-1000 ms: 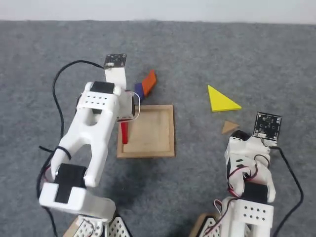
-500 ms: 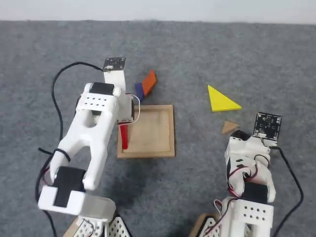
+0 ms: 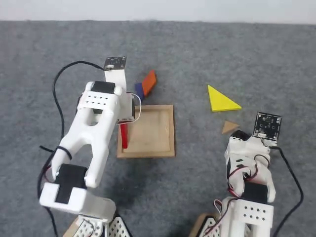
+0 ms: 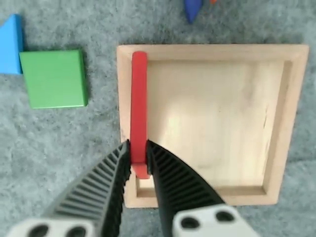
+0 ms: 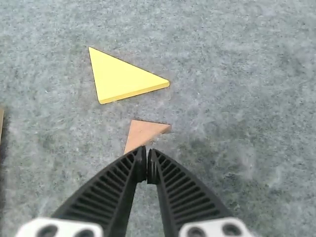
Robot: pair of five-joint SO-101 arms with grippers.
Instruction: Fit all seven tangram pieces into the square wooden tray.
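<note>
Jaws of our left gripper point(image 4: 138, 150) are clamped on the red piece point(image 4: 139, 98), gripping it near its closer end. We see that piece edge-on: a narrow red bar running straight ahead of the fingertips, along the inside of one wall of the tray point(image 4: 292, 123), its far end up by the tray's far corner. The tray's pale wooden floor spreads to one side of the jaws. Just outside the wall on the other side, the green square point(image 4: 55, 78) lies flat on the grey carpet point(image 4: 59, 148). Just beside the green square's far corner is the blue triangle point(image 4: 12, 44). Beyond the tray's far rim, ahead of the jaws, we make out the tip of the dark blue piece point(image 4: 192, 7). In the high view the orange piece point(image 3: 149, 80) lies against it, both close to the tray's corner.

Our right gripper point(image 5: 147, 159) sits well apart from the tray, its jaws pressed together with nothing between them. Just ahead of their tips lies the tan triangle point(image 5: 144, 134); we cannot tell whether they touch it. Farther ahead, near the tan one but apart from it, the yellow triangle point(image 5: 121, 76) lies flat on the carpet.
</note>
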